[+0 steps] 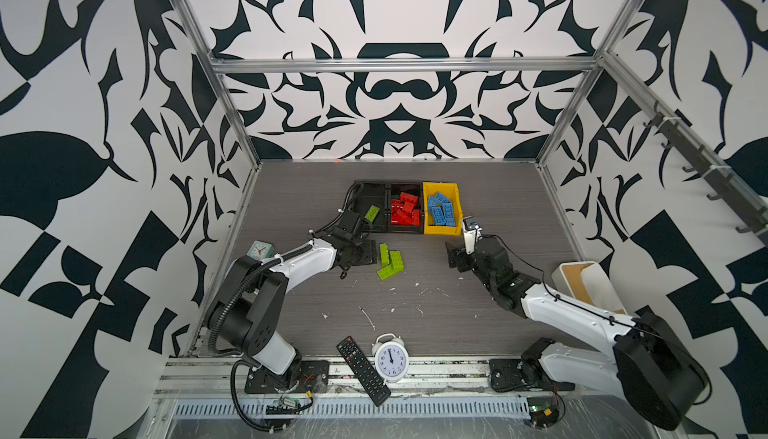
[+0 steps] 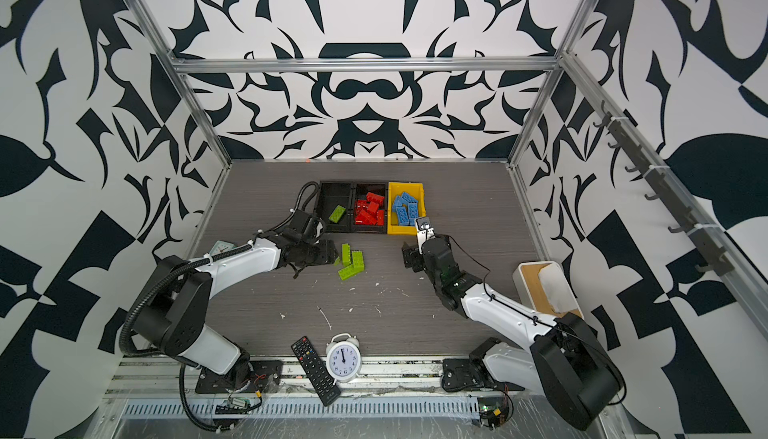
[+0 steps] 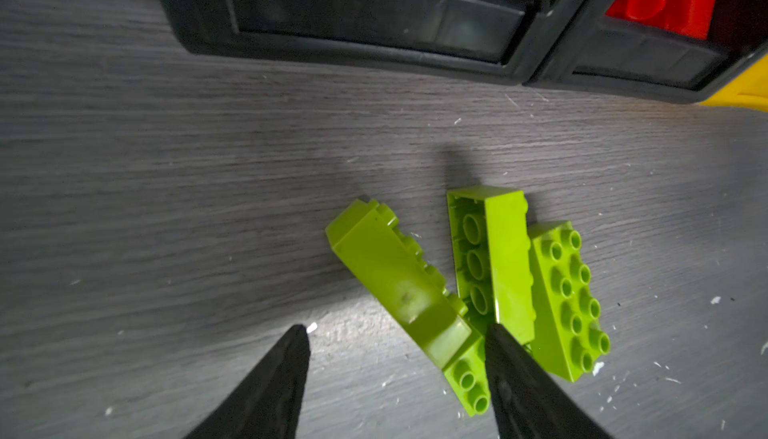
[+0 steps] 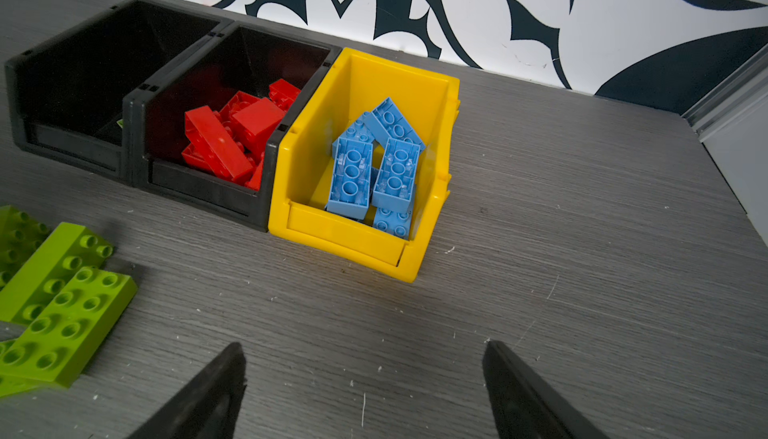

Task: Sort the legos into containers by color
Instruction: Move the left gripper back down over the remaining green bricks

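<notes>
Four lime green legos [image 1: 390, 261] [image 2: 351, 262] lie loose in a cluster on the grey table. My left gripper [image 3: 397, 329] [image 1: 373, 256] is open beside them, its jaws straddling the end of one tilted green brick [image 3: 395, 283]; one fingertip [image 3: 498, 345] overlaps the pile. At the back stand three containers in a row. The left black bin [image 1: 370, 195] holds one green brick [image 1: 372, 213]. The middle black bin [image 1: 405, 186] holds red legos [image 4: 232, 137]. The yellow bin [image 4: 357, 245] holds blue legos [image 4: 374, 166]. My right gripper [image 4: 361, 345] [image 1: 455, 258] hangs open and empty before the yellow bin.
A white tub with a wooden rim [image 1: 582, 287] stands at the right edge. A white alarm clock [image 1: 390, 358] and a black remote [image 1: 363, 370] lie at the front edge, and a small teal clock [image 1: 261, 248] sits behind the left arm. White scraps dot the table.
</notes>
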